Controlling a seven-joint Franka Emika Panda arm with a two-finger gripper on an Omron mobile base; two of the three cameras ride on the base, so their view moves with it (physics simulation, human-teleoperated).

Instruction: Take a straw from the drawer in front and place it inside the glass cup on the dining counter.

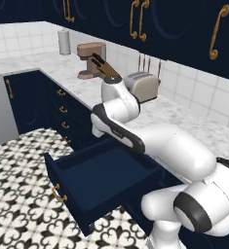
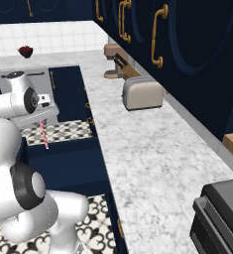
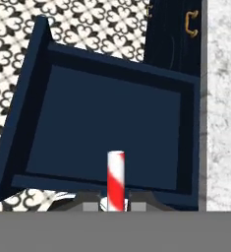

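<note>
Navy cabinets with brass handles ran along a marble worktop (image 1: 184, 116) backed by white tiles, above a black-and-white patterned floor (image 1: 18, 194). On the worktop stood a cream toaster (image 1: 141, 85), with a knife block (image 1: 106, 71) and a brown coffee machine (image 1: 91, 59) beyond it toward 11 o'clock in the left base view, and a grey canister (image 1: 64, 42) farther along at the corner. In the right base view a small dark bowl of red fruit (image 2: 25, 51) sat far off at 11 o'clock, and a black appliance (image 2: 222, 213) filled the corner at 5 o'clock. The drawer (image 1: 94, 182) stood pulled wide open below the worktop edge, its curved brass handle (image 1: 57, 193) on the front toward the floor and its dark blue inside bare. The gripper (image 3: 114, 203) hung above the drawer's open box, looking straight down into it in the hand view. Its two fingers were closed in on the straw (image 3: 115, 180), pinching the red-and-white striped stick between them so that it stood out along the gripper toward the drawer floor. In the right base view the straw (image 2: 44, 134) hung almost upright below the hand, at 9 o'clock from the toaster, lifted clear of the drawer.
</note>
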